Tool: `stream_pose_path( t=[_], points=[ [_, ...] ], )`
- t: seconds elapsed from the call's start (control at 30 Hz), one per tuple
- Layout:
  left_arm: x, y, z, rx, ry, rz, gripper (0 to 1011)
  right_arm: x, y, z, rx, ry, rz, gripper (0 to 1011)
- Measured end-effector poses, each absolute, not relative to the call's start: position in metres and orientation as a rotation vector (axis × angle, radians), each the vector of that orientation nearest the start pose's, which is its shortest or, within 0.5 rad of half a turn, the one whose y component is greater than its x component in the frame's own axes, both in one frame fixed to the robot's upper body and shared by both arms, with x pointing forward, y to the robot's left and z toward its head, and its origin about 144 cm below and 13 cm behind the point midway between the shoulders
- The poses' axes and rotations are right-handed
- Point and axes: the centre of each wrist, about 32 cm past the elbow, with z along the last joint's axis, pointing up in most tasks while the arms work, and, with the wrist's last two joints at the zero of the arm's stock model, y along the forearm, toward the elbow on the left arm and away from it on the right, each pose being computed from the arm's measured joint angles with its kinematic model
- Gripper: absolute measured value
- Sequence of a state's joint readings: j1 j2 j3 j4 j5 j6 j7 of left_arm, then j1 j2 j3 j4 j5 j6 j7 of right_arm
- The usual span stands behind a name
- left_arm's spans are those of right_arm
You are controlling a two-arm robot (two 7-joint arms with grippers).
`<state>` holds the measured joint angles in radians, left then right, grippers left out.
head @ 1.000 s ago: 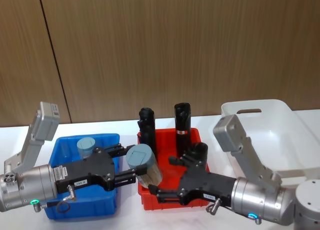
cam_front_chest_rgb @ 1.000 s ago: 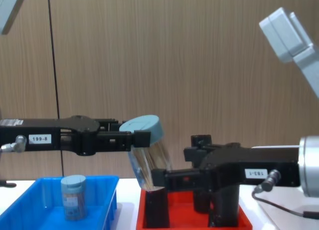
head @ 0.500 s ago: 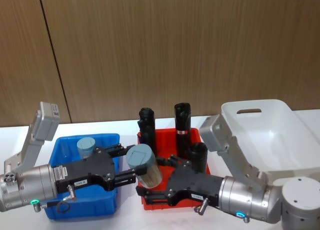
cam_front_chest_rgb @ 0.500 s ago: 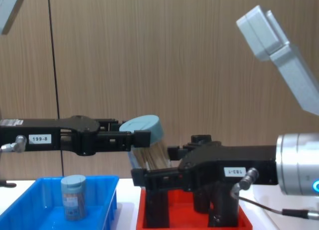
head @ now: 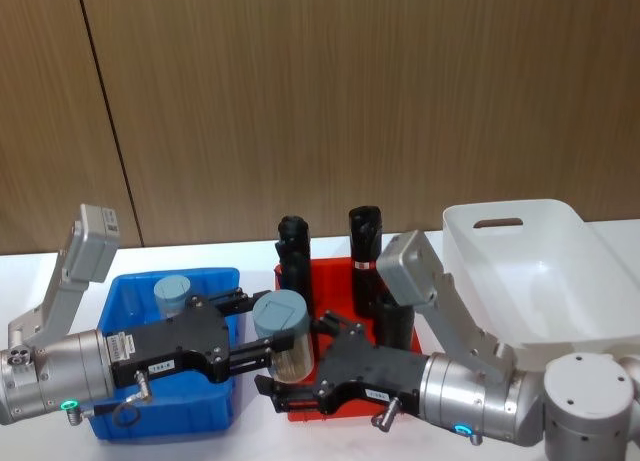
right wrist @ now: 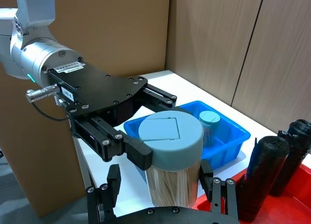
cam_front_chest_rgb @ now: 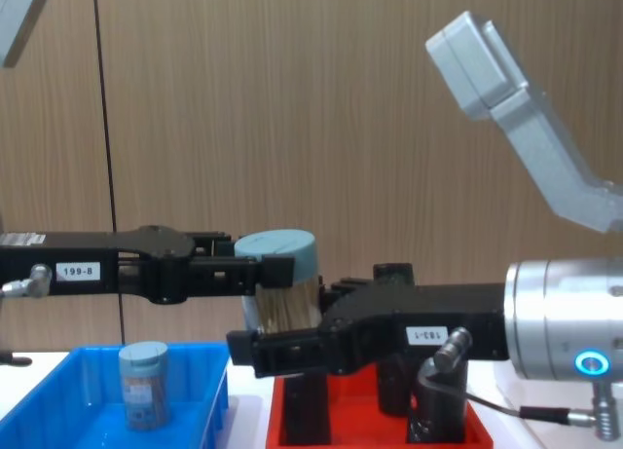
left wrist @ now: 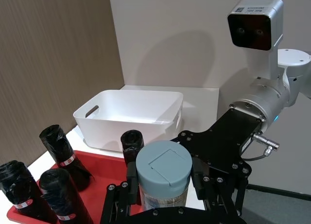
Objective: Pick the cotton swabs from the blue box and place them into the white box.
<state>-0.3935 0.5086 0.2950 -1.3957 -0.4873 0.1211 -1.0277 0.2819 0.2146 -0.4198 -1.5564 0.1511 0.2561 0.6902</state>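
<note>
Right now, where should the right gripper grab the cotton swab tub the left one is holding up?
Grab the cotton swab tub by its clear body below the lid, coming from the robot's right, one finger each side. The left gripper clamps the lid, so only the round body underneath is free; the open right gripper straddles it.

1. Your head camera looked forward and down on the blue box (head: 200,275), red bin (head: 332,286) and white box (head: 560,221).
2. Your chest camera sat lower, side-on across the table.
3. Your left wrist camera closely faced the right arm (left wrist: 257,105); your right wrist camera faced the left arm (right wrist: 46,59).
4. All four views shared the raised cotton swabs tub (head: 281,316).
</note>
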Motion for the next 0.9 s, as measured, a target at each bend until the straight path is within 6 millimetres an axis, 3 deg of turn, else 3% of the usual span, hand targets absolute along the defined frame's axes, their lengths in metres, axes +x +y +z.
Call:
stream_pose_path(
  t=[0.5,0.9],
  points=[
    [0.5518,0.3183,1.2303,0.093,-0.003,0.386,660,0.5160,-0.1546,1.2061,-0.190,-0.026,-0.526,1002],
    [0.5518,0.3183,1.2303,0.093,-0.003,0.386,660,0.5192,-0.1539,1.2029,-0.197,-0.032,-0.540,732]
  ],
)
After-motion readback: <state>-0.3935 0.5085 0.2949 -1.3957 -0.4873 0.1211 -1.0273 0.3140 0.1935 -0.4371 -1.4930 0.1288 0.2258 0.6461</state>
